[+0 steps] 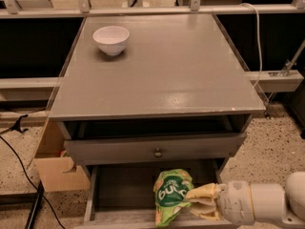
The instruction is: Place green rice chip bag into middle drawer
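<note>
The green rice chip bag is bright green with white lettering and hangs upright over the open middle drawer, the lower gray drawer pulled out at the bottom of the cabinet. My gripper comes in from the lower right on a white arm, and its yellow fingers are shut on the bag's right edge. The bag's lower end reaches down to about the drawer's front edge.
A white bowl stands on the gray cabinet top at the back left. The upper drawer with a small round knob is slightly open above the middle drawer. A cardboard box and black cables lie on the floor at left.
</note>
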You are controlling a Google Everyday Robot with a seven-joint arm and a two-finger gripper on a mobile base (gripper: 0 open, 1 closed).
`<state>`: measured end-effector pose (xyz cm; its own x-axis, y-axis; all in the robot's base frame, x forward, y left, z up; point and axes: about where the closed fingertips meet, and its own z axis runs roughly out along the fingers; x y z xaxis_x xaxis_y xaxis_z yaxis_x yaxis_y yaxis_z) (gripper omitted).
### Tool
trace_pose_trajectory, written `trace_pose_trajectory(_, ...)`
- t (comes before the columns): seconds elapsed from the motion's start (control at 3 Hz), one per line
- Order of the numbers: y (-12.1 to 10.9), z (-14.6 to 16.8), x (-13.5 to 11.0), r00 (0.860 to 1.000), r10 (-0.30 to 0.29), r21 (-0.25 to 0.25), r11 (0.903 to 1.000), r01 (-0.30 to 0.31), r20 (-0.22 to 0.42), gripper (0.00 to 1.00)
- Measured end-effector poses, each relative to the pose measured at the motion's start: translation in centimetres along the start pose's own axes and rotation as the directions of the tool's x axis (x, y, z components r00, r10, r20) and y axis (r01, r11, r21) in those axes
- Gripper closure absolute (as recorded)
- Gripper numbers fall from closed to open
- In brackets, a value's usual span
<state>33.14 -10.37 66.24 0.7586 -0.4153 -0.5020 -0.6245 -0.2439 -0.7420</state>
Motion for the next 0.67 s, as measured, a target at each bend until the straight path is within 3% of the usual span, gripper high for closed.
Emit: trace_pose_trajectory(0.67, 1.0, 3.9, 2.7, 0.997, -0.043, 0.059, 0.9975, 0.039, 0.067, 1.0)
